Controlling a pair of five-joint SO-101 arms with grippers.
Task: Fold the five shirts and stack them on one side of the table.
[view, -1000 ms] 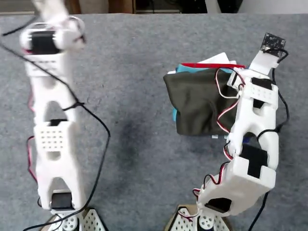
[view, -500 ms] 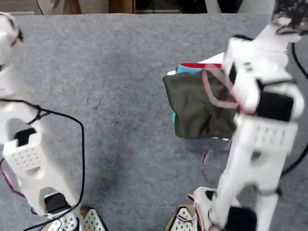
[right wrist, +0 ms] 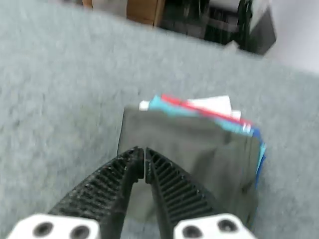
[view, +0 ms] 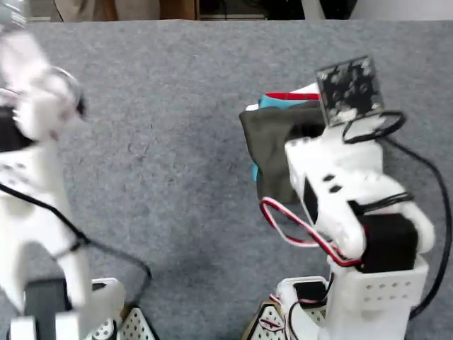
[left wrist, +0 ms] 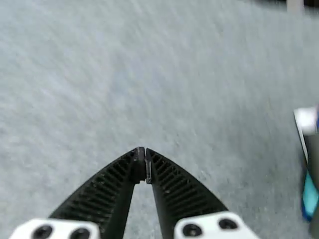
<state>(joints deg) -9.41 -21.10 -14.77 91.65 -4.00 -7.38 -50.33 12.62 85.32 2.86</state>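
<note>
**Five colours in one pile, both tools shut and empty**

Five layers seem to make up the pile of shirts (view: 272,152). An olive shirt (right wrist: 194,149) lies folded on top, and thin edges of white, red, teal and dark blue show at the side farthest from the right tool (right wrist: 141,164). That count is a judgement from the colours, since the lower garments are almost wholly covered. The edges are roughly squared to one another, which fits a stack built one fold at a time.

The right tool hangs above the pile's near edge, its toothed tips pressed together with nothing between them. The olive cloth lies just beyond and below those tips, not touching them. With the jaws closed and clear of the cloth, this looks like an arm standing off a finished stack and not one about to pinch a sleeve. In the high view the right arm (view: 354,212) stands tall over the near side of the pile and hides part of it.

The left tool (left wrist: 140,167) is likewise closed tip to tip and carries nothing. Bare grey worktop (view: 177,142) lies under it. The pile is well off to one side of this tool, a sliver of its teal edge (left wrist: 309,196) just in sight. The left arm (view: 35,177) stands far from the shirts.

No loose shirt lies near either tool, so the task looks complete or nearly so.
</note>
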